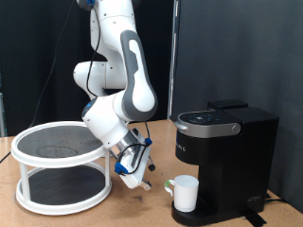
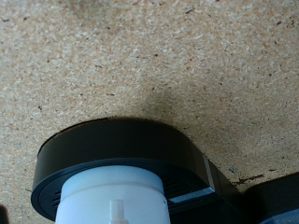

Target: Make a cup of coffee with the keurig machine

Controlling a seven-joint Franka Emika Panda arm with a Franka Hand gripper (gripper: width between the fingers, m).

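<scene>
The black keurig machine stands at the exterior view's right with its top lid down. The white cup sits on the machine's round drip base, under the brew head, with its handle toward the exterior view's left. My gripper hangs low over the table just to the left of the cup, tilted, a short gap from it. The wrist view shows the cup on the black drip base against the speckled tabletop. My fingers do not show clearly there.
A white two-tier round rack with dark mesh shelves stands at the exterior view's left, close to the arm. The wooden table runs between the rack and the machine. A black curtain hangs behind.
</scene>
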